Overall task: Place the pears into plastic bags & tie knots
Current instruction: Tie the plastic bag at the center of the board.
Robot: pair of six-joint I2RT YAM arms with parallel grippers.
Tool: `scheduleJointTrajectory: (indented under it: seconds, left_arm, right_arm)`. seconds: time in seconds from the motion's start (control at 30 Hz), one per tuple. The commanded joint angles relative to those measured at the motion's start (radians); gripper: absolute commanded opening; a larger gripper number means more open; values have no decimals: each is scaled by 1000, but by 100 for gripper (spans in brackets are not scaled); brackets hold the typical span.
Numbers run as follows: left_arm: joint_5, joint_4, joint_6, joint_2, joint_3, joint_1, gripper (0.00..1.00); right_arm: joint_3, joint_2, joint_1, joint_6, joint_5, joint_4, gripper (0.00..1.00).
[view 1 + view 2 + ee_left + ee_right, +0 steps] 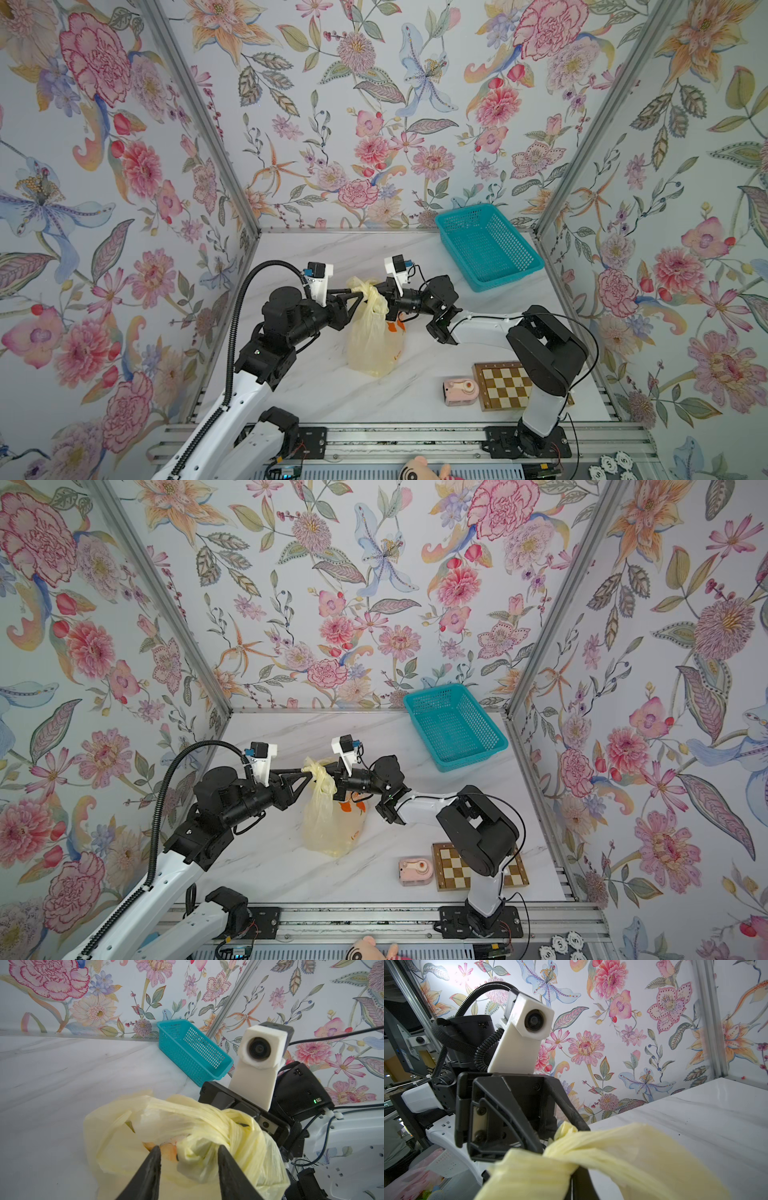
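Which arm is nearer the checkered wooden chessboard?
Right. The right arm hides part of the chessboard in both top views; the left arm is to the left of the pale-yellow plastic bag.

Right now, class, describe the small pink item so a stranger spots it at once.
Find the white marble table, then the chequered board at its near right corner. The pink item sits beside that board: small, boxy with rounded corners, the tabletop's only pink thing.

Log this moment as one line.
stage: knot tying | left gripper: open around bag top | right gripper: shut on bag
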Motion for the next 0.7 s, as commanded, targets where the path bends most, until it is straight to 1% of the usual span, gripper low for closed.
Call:
scheduleJointTrajectory:
  seconds: [0.0,0.1,0.17,0.23,0.27,0.33,0.37,0.43,0.47,0.6,0.67]
  left_arm:
    - [48,54,-6,14,-14,9,44]
    - [61,54,3,24,-12,10,34]
    - [66,55,6,23,-18,11,24]
    - [71,55,8,20,-21,10,16]
    - [72,55,10,22,-23,10,13]
    - [72,53,13,20,-28,9,7]
    - [72,55,15,19,-29,9,6]
    - [71,55,17,17,-32,11,3]
    - [71,55,18,16,-33,11,2]
    - [71,60,20,18,-38,13,0]
    - [72,62,23,24,-38,14,0]
  right_arm:
    - [-6,-7,2,4,-15,32,0]
    - [-13,-16,1,2,-8,28,1]
    - [-17,-23,0,-2,-5,17,7]
    - [-24,-35,-1,-12,4,5,11]
    - [-29,-42,-1,-20,12,-7,16]
    - [-44,-67,-3,-43,36,-34,18]
    - [-60,-87,-2,-62,62,-52,20]
    - [-87,-126,-11,-89,86,-103,28]
    - [-104,-152,-15,-103,98,-137,30]
    - [-184,-266,-31,-164,148,-252,35]
    - [-225,-338,-35,-218,174,-344,38]
